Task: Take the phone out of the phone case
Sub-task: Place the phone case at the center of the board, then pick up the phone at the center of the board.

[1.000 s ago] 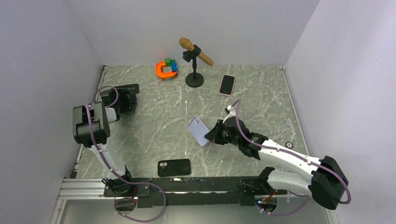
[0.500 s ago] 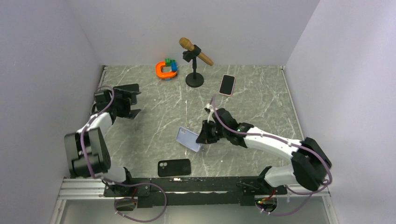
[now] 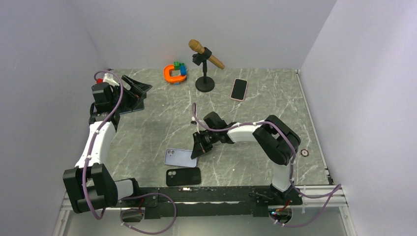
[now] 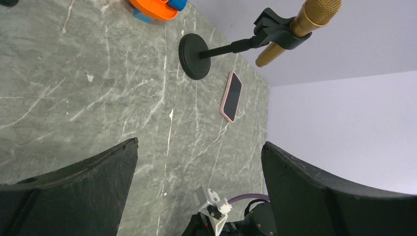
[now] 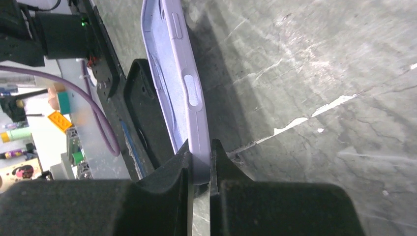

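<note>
Our right gripper [image 5: 199, 160] is closed on the edge of the lilac phone case [image 3: 179, 157], just beside the black phone [image 3: 183, 176] case on the counter [image 3: 275, 113]; our left gripper [image 3: 137, 93] gapes wide, empty.

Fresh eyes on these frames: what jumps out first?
The right gripper, shut on the edge of a lilac phone case near the middle of the table, towards the front. Then the gold microphone on its stand at the back, and the left gripper, wide open and empty, at far left.
</note>
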{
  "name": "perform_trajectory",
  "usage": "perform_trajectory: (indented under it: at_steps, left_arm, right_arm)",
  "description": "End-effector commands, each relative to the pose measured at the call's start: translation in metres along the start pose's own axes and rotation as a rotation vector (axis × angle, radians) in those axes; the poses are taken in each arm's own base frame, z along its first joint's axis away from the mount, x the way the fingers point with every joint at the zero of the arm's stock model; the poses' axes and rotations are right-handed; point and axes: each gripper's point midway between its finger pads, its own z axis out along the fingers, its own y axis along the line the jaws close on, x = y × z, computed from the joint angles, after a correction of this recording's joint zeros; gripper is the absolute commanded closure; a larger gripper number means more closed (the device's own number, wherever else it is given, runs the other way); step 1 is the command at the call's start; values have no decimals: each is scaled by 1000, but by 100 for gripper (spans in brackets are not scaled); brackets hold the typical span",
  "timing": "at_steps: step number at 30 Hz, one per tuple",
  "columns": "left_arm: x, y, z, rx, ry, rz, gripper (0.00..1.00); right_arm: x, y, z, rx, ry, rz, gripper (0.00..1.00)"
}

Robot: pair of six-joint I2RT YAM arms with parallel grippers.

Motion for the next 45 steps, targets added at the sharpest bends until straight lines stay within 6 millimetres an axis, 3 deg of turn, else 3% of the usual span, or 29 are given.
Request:
perform_trajectory:
  at_steps: [1,5,8,11,14,17,21,25,27,30,36,40,45]
  left_arm:
    - [-9,-29,-12,106,-45,115,2]
    - [-8,-31,-14,120,-42,115,2]
    - [-6,-30,-14,118,-30,109,3]
    - [-6,-31,-14,123,-25,105,3]
    - [-8,-31,-17,122,-36,107,3]
    - [-13,-30,-22,111,-57,112,3]
    - [-20,-28,-26,98,-80,117,3]
    - [-20,-28,-28,113,-81,99,3]
    - [-19,-30,-28,127,-77,91,3]
    - [-19,-29,-29,132,-72,76,3]
    - [-19,-26,-29,139,-77,53,3]
    - [-18,-27,-30,155,-72,37,3]
    - [-18,-23,-31,169,-75,4,4]
  right_arm:
    - [10,12,-2,-82,14,-94,90]
    - [10,-4,-1,10,13,-88,77]
    - [0,-19,-8,141,-49,-78,49]
    - [-13,-29,-21,267,-136,-52,28]
    - [-31,-38,-45,408,-267,-7,14]
    - [-49,-68,-93,690,-467,118,1]
    - [-61,-106,-156,912,-684,365,0]
    - [-83,-131,-197,994,-817,506,0]
    - [-93,-154,-213,1061,-825,576,0]
    - [-109,-186,-224,1153,-761,618,0]
    - [-153,-227,-218,1204,-584,452,0]
    - [-164,-254,-226,1253,-533,491,0]
    - [-177,-274,-230,1258,-514,514,0]
